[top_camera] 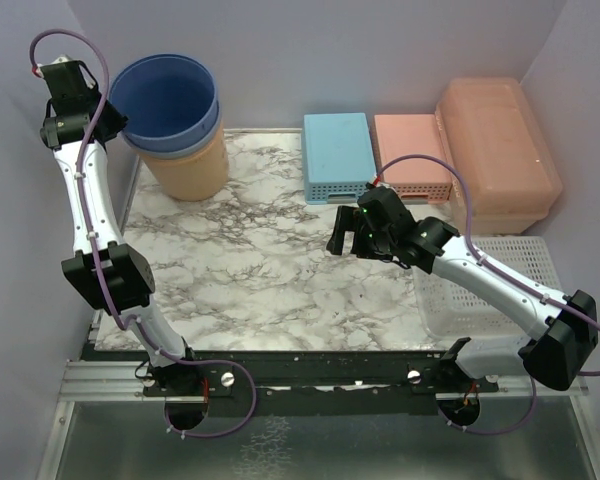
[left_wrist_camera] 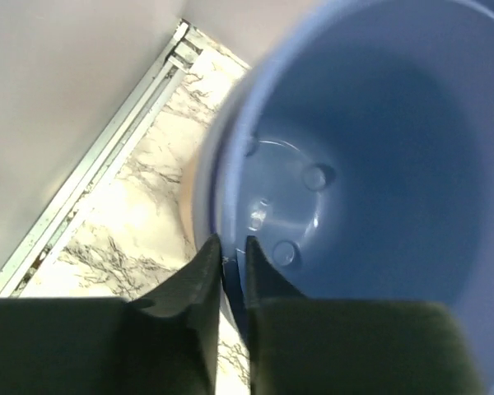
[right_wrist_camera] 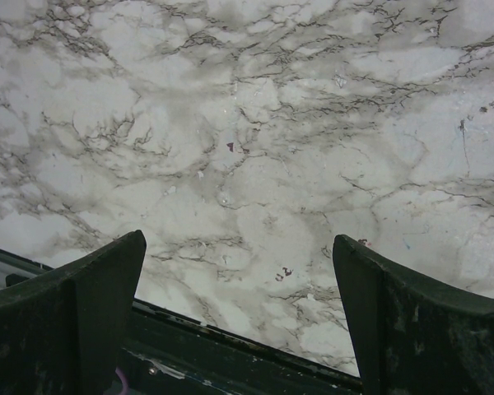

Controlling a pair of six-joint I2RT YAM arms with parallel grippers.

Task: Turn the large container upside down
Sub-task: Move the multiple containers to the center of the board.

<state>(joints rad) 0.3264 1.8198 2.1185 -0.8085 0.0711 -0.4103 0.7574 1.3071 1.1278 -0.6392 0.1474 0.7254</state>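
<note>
Mounting rail at 6 o'clock carries both arm bases at the near edge of the marble table.

White perforated basket at 4 o'clock, open side up, partly covered by the right arm lying across it.

Right gripper sits just right of table centre, pointed toward 9 o'clock. Its fingers are spread wide over bare marble and hold nothing.

The right arm's purple cable loops up across the pink basket, ending at the right gripper.

Blue basket at 12 o'clock and pink basket just right of it, both bottom side up, side by side at the far edge.

Large container at 2 o'clock, against the right wall in the far corner. Its left side is touching or just beside the pink basket. Its smooth top face is uppermost and neither gripper is near it. The right arm and the pink basket lie between it and the open table.

Orange bucket at 11 o'clock, upright, with the blue bucket nested inside it.

Left gripper is at the blue bucket's left rim. Its fingers are nearly together, and although the wrist view is blurred they appear to pinch the rim, one inside and one outside
</note>
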